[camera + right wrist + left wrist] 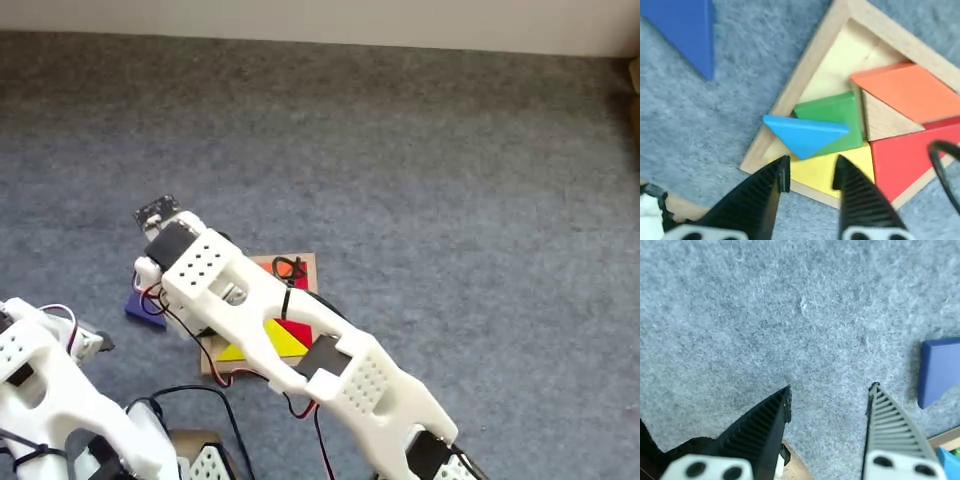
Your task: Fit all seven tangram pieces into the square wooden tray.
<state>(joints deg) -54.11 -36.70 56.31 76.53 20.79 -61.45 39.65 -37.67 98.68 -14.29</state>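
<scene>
Just beyond right gripper (pixel 811 167), light-blue triangle (pixel 807 134), tilted across green piece (pixel 835 116)

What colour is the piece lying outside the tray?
The loose piece is dark blue; right wrist view shows it best.

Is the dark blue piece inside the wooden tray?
No, the dark blue piece lies on the grey carpet outside the wooden tray.

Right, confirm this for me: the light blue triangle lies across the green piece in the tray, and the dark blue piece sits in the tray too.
Not quite: the dark blue piece lies on the carpet outside the tray, as the right wrist view shows. The light blue triangle does lie across the green piece.
</scene>
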